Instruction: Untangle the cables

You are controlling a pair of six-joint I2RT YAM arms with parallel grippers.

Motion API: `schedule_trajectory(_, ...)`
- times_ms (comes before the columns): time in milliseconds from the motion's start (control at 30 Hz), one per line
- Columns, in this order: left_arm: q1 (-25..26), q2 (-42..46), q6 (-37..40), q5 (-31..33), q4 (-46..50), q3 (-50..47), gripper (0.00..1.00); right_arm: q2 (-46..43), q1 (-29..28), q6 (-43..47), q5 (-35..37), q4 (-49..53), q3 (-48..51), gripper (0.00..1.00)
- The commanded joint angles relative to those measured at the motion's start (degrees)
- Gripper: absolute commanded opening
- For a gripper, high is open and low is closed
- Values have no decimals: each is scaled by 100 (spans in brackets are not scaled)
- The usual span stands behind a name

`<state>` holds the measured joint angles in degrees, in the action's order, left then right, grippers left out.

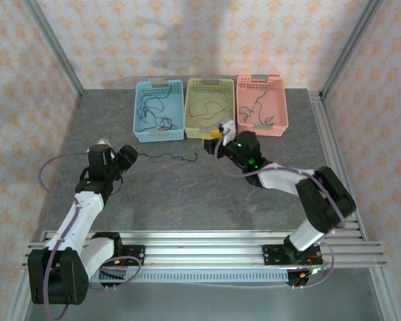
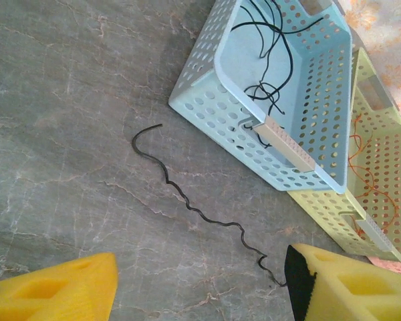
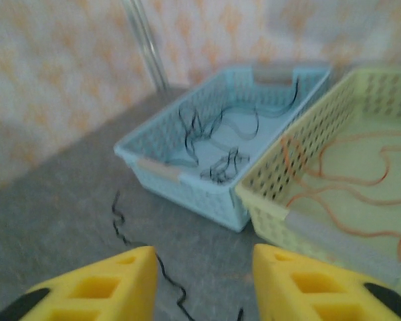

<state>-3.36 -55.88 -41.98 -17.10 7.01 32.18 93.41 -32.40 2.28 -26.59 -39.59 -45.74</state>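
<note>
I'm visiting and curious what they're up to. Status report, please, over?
Open and empty: left gripper, right gripper. One wavy black cable loose on the table between them. Nothing blocking it.

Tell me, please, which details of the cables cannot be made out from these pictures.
- Left wrist view: the loose black cable's near end meets the left gripper's dark pad; contact is unclear.
- Right wrist view: blurred; that cable runs off the bottom edge between the right gripper's fingers.
</note>
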Motion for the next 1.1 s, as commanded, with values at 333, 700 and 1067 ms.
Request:
schedule_trajectory(333,83,-90,102,427,-276,-303,68,2070,-504,-25,-604,1281,-1352,53)
schedule_trajectory(700,99,270,-26,761,-417,-648,68,2661,-697,604,-405,2471,-2557,58)
schedule_trajectory(1067,98,278,-30,760,-477,-696,68,3262,-899,1141,-210,3691,-3382,52)
